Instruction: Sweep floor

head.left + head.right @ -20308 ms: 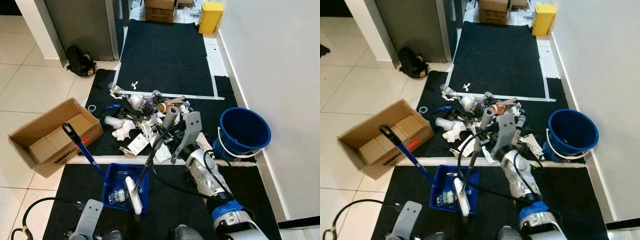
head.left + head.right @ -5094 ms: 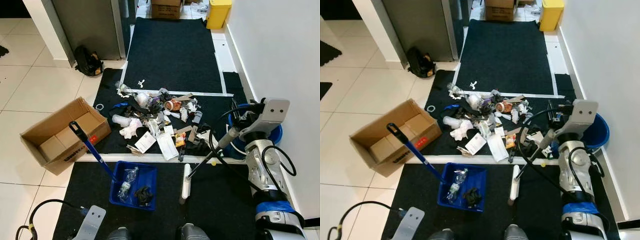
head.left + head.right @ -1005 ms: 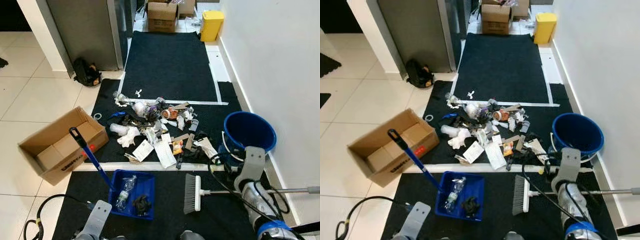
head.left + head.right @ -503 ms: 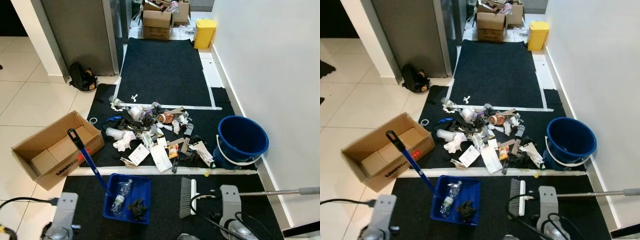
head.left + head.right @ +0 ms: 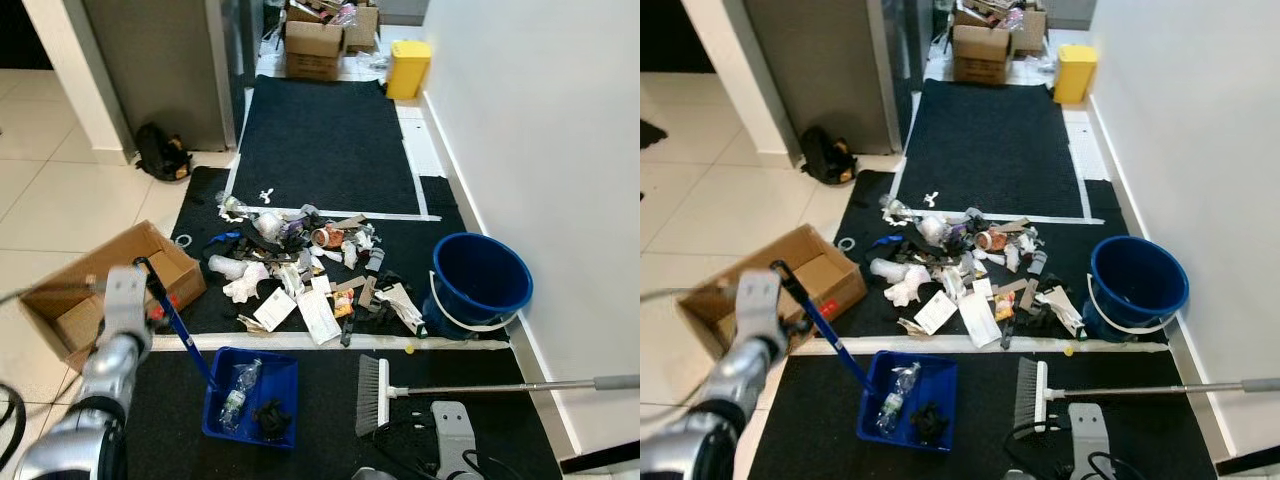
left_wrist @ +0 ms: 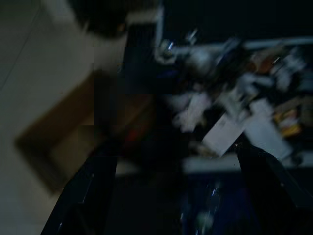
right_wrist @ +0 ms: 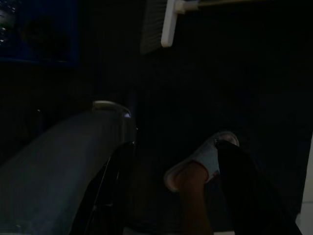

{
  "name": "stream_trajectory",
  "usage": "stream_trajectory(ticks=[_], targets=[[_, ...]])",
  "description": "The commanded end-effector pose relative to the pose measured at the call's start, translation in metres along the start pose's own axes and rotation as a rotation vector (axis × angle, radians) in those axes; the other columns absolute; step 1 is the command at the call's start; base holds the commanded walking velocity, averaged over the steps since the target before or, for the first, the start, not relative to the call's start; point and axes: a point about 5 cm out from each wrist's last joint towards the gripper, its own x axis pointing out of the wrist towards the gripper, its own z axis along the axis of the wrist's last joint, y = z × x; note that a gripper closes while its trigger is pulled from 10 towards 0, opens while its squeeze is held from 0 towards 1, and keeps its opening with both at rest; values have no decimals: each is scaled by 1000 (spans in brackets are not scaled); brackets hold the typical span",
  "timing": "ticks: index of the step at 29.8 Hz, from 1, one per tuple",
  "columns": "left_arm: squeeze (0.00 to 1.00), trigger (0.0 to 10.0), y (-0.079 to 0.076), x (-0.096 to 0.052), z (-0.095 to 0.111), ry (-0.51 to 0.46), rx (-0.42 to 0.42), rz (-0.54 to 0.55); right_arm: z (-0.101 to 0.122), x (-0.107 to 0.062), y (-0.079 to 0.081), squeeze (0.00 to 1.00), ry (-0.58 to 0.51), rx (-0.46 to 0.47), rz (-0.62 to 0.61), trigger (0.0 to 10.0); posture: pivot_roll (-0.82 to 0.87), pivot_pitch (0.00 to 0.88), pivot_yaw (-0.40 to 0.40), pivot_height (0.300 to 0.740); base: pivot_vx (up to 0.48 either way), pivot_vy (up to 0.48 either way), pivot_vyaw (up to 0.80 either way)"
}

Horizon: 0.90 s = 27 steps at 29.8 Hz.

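Observation:
A broom (image 5: 372, 395) lies flat on the black mat, with its long handle (image 5: 520, 385) running right toward the wall. A blue dustpan (image 5: 252, 395) holding a bottle and dark scraps sits left of it, its blue handle (image 5: 172, 315) slanting up to the left. A pile of litter (image 5: 305, 265) lies beyond the white strip. My left arm (image 5: 110, 350) is raised beside the top of the dustpan handle; my left gripper (image 6: 171, 196) is open with nothing in it. My right arm (image 5: 450, 440) hangs low in front of the broom, and my right gripper (image 7: 181, 196) is open.
A blue bucket (image 5: 480, 285) stands by the right wall. An open cardboard box (image 5: 60, 310) sits at the left on white tiles. Farther off are a black bag (image 5: 160, 155), a yellow bin (image 5: 410, 55) and boxes (image 5: 315, 40). A person's slippered foot (image 7: 203, 164) stands on the mat.
My left arm has risen from the bottom edge to beside the dustpan handle. My right arm has sunk lower. The broom, held five seconds ago, lies loose on the mat.

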Motion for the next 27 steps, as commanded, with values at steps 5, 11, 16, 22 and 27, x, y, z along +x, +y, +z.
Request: stream_trajectory(ticks=[5,11,16,22,27], targets=[[0,10000,-1,5,20,-69,110,-49,-6,-2,-6,0,13,16,-25,10000,39,112,-9,740,0,0,0],[0,10000,-3,6,21,-81,104,-57,-4,-2,-9,0,4,27,-36,10000,35,114,-8,740,0,0,0],[0,10000,-6,3,12,-57,109,-57,-3,-2,-12,0,-4,28,-43,10000,27,133,-13,740,0,0,0],[0,10000,0,0,6,-38,118,-26,-4,-3,-15,0,-9,28,-51,10000,15,149,-16,740,0,0,0],[0,10000,5,1,10,-38,127,-8,-9,-5,-22,0,-9,30,-65,10000,-8,165,-23,740,0,0,0]])
